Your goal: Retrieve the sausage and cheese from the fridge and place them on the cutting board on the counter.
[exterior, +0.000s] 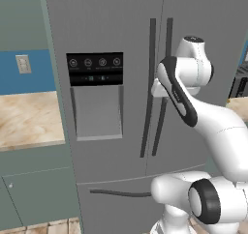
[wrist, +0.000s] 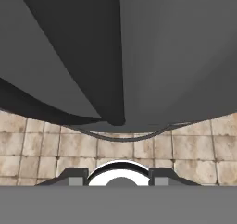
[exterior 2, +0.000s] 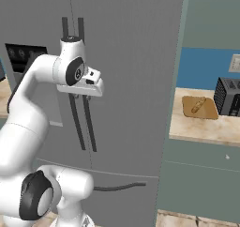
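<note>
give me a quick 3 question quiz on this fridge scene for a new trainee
1. True or false: both fridge doors are shut.
2. Which thing stands on the counter right beside the cutting board? A) kettle B) toaster C) bowl
3. Fill in: the white arm's hand is held up at the fridge's long dark vertical ______.

Key
1. True. No gap shows between the doors.
2. B. The black-and-silver toaster stands to the right of the board in the right base view.
3. Handles. The hand is at their upper part; whether the claw grips one cannot be told.
</note>
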